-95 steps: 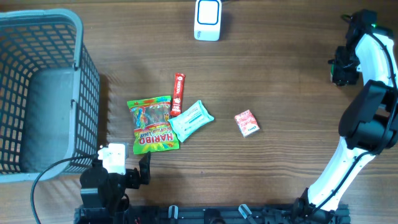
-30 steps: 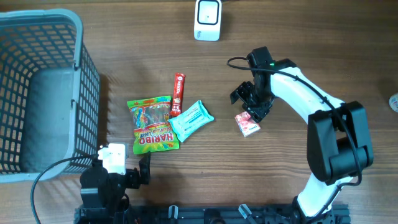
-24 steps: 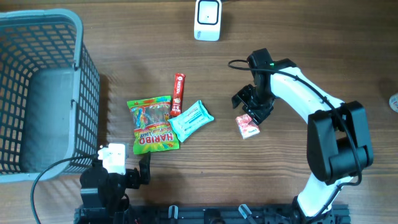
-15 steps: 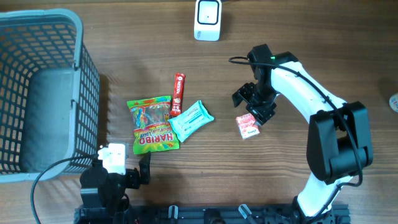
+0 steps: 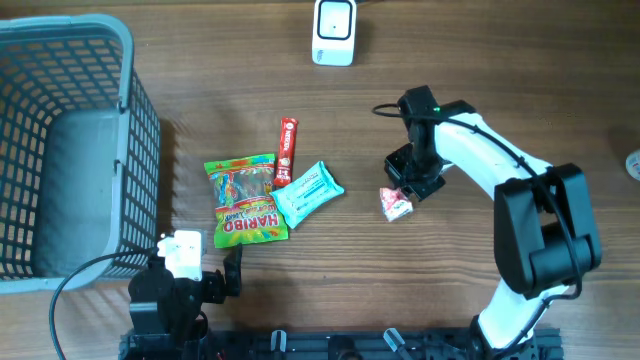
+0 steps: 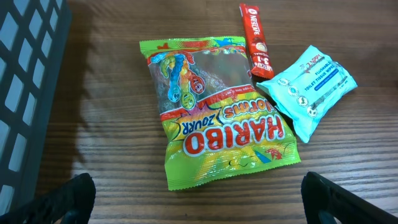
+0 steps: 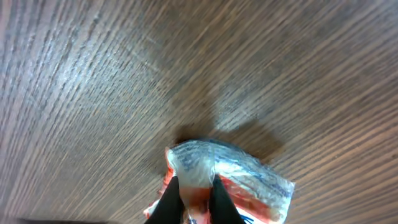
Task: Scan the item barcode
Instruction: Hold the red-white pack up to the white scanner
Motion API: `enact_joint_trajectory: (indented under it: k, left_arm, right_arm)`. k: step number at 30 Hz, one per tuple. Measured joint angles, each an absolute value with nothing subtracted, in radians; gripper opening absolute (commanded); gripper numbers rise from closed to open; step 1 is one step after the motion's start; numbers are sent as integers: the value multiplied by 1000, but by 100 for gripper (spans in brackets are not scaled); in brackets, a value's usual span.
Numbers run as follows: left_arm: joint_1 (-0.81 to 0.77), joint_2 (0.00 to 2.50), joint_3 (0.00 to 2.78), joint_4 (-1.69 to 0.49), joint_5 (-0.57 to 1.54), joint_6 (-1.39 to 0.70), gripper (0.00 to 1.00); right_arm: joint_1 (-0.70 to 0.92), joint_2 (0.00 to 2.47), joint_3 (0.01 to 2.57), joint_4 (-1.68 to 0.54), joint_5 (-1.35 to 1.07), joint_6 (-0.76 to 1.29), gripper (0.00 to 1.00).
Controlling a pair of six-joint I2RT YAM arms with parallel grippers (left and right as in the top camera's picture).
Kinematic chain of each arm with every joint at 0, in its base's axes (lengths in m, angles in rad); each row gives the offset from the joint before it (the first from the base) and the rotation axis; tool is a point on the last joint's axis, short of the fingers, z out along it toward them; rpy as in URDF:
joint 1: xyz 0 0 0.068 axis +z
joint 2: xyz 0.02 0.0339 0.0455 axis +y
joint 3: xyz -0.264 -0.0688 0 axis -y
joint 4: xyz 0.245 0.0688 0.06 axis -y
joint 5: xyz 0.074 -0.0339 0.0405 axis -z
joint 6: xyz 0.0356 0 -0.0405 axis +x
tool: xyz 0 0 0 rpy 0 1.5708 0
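right claw (image 7: 194, 199): clenched on small red packet (image 7: 249, 180) (its crumpled end pinched) | left claw (image 6: 199, 198): released, Haribo bag (image 6: 211, 118) just ahead

Wooden table (image 5: 200, 80) bears basket (image 5: 128, 60), scanner (image 5: 334, 31), Haribo bag (image 5: 247, 200), red stick (image 5: 287, 150), tissue pack (image 5: 308, 193).

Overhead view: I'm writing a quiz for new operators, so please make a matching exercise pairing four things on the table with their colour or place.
1 scanner
2 basket
3 small red packet
4 tissue pack

a in the jaws of the right gripper
b light blue, beside the Haribo bag
c grey, at the left
d white, at the far edge

Pairs: 1-d, 2-c, 3-a, 4-b
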State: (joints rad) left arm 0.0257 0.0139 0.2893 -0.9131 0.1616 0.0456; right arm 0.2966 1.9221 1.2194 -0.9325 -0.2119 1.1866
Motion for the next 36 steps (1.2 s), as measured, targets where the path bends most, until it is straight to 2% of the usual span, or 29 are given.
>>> enact_joint_trajectory:
  k: [5,10,16,20,23,25,29,32,36]
  left_arm:
    - [26,14,289,-913,162,46,100]
    - [26,14,289,-913,162,46,100]
    - [26,14,289,-913,162,46,100]
    - [26,14,290,-913,162,46,100]
    - [26,14,290,-913,162,46,100]
    - [26,14,289,-913,162,46,100]
    - [26,14,290,-913,162,46,100]
    - [26,14,290,-915,162,46,100]
    - [26,14,290,-913,162,46,100]
  right_arm:
    - [279,1920,1227,-852,-378,1017,5]
    - [202,1871,1295,-867,-866,766,5]
    - [185,1849,1299,-932,-1433,732,4]
    - [185,1849,1299,-935,-1549,758,5]
    - [185,1849,1299,-925,-1524,764,5]
    - [187,1849,1296,-811,-1424,783,5]
    - [197,1847,1297,-333,-1211,795,5]
    - [262,1841,1306,196,-987,786,4]
    - [385,1834,1308,362,-497,630,5]
